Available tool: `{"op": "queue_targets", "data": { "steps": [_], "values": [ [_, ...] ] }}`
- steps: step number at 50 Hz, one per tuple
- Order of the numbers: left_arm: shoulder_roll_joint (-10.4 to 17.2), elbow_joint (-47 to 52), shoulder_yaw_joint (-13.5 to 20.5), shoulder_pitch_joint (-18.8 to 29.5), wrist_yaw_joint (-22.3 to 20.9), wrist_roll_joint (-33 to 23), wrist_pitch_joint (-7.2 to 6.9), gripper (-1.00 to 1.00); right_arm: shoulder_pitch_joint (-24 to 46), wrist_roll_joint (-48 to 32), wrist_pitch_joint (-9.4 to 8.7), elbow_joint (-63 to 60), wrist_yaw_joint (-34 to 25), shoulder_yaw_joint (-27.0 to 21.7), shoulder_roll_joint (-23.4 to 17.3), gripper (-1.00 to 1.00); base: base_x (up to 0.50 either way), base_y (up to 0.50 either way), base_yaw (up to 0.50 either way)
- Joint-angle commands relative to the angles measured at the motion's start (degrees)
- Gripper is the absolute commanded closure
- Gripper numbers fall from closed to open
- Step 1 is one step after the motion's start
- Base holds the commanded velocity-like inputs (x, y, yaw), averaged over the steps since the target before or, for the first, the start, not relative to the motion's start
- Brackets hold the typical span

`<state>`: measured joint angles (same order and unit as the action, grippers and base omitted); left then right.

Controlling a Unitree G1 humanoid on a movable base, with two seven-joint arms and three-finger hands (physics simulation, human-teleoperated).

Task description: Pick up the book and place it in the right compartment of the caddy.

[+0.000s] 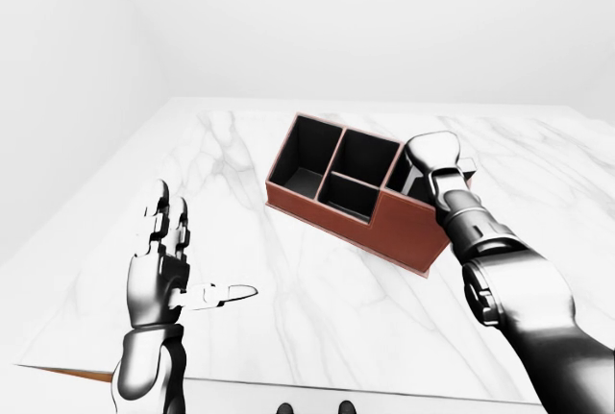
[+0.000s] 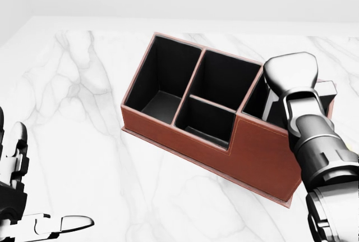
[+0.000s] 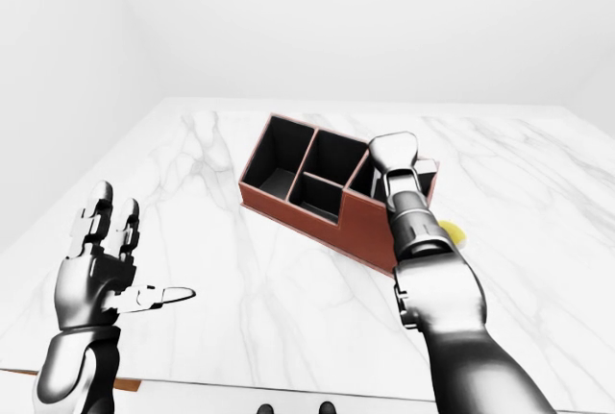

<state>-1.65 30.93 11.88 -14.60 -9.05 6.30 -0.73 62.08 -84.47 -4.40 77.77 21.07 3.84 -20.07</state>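
Note:
The reddish-brown caddy [image 2: 263, 152] stands on the white marble table [image 1: 231, 270], set at an angle, with black-lined compartments. My right hand [image 2: 283, 93] reaches down into its right compartment with the back of the hand toward the camera. Its fingers are hidden inside, so I cannot tell their grip. The book does not show clearly in any view. A small grey piece [image 2: 327, 91] sticks out beside the hand at the caddy's right end. My left hand [image 1: 197, 258] is open and empty at the lower left, fingers up, thumb pointing right.
A small yellow thing [image 3: 453, 233] peeks out to the right of the caddy, mostly hidden by my right arm. The table's near edge [image 1: 288, 380] runs along the bottom of the left-eye view. White walls stand beyond the table.

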Motion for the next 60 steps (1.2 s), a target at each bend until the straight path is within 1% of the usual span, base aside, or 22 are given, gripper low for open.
{"op": "queue_targets", "data": {
  "steps": [1,8,14,18,19,20,21,25,29,34,37,40,43,44,49,60],
  "values": [
    [0.05,-0.62,0.29,0.01,-0.03,0.20,0.45,-1.00,-0.21,1.18,-0.35,0.62,1.57,-0.59,0.34,1.00,0.00,0.00,0.00],
    [0.06,-0.63,0.38,-0.02,-0.17,0.31,0.49,-1.00,-0.60,0.70,-0.60,0.80,1.61,-0.45,0.87,1.00,0.00,0.00,0.00],
    [0.14,-1.76,0.59,0.33,-0.24,0.35,1.09,-1.00,-0.72,0.29,-0.60,0.90,1.62,-0.46,1.27,1.00,0.00,0.00,0.00],
    [0.12,-1.37,0.77,-0.05,-0.32,0.51,1.00,-1.00,-0.80,-0.03,-0.60,0.96,1.81,-0.45,1.46,1.00,0.00,0.00,0.00],
    [0.10,-1.32,0.82,-0.10,-0.34,0.52,0.96,-1.00,-0.79,-0.33,-0.60,0.96,1.98,-0.29,1.47,0.73,0.00,0.00,0.00],
    [0.08,-1.30,0.88,-0.14,-0.37,0.53,0.96,-1.00,-0.61,-0.44,-0.60,0.92,2.33,-0.29,1.50,-0.36,0.00,0.00,0.00],
    [0.07,-1.34,0.91,-0.11,-0.38,0.55,0.94,-1.00,-0.52,-0.59,-0.60,0.92,2.37,-0.24,1.48,-1.00,0.00,0.00,0.00],
    [0.00,-1.03,0.94,-0.25,-0.46,0.59,0.75,-1.00,-0.27,-0.76,-0.60,0.81,2.63,-0.32,1.42,-1.00,0.00,0.00,0.00],
    [-0.04,-1.25,0.86,-0.13,-0.50,0.51,0.97,-1.00,0.10,-0.91,-0.60,0.68,2.61,-0.24,1.33,-1.00,0.00,0.00,0.00],
    [0.02,-1.04,0.89,0.06,-0.39,0.59,0.68,-1.00,1.04,-0.99,-0.59,0.27,2.53,-0.08,1.07,-1.00,0.00,0.00,0.00],
    [0.00,-0.97,0.84,0.00,-0.38,0.56,0.63,-1.00,1.93,-0.70,0.32,-0.22,2.39,0.00,0.83,-1.00,0.00,0.00,0.00],
    [-0.01,-0.75,0.74,0.05,-0.30,0.56,0.47,-1.00,3.86,0.34,2.28,-1.24,2.66,-0.26,0.17,-1.00,0.00,0.00,0.00],
    [-0.02,-0.56,0.70,0.01,-0.27,0.56,0.40,-1.00,5.30,0.99,3.09,-2.06,1.85,-0.17,-0.53,-1.00,0.00,0.00,0.00],
    [-0.01,-0.91,0.70,0.23,-0.22,0.52,0.59,-1.00,5.64,1.12,3.35,-2.37,1.72,-0.08,-0.70,-1.00,0.00,0.00,0.00],
    [0.08,-1.76,0.52,0.62,-0.13,0.47,1.23,-1.00,6.33,1.94,4.19,-3.47,1.30,0.04,-0.99,-1.00,0.00,0.00,0.00],
    [-0.06,0.75,0.51,-0.25,-0.36,0.85,0.07,-1.00,6.96,3.52,6.01,-6.42,-0.07,-0.36,-2.22,-1.00,0.00,0.00,0.00]
  ]
}}
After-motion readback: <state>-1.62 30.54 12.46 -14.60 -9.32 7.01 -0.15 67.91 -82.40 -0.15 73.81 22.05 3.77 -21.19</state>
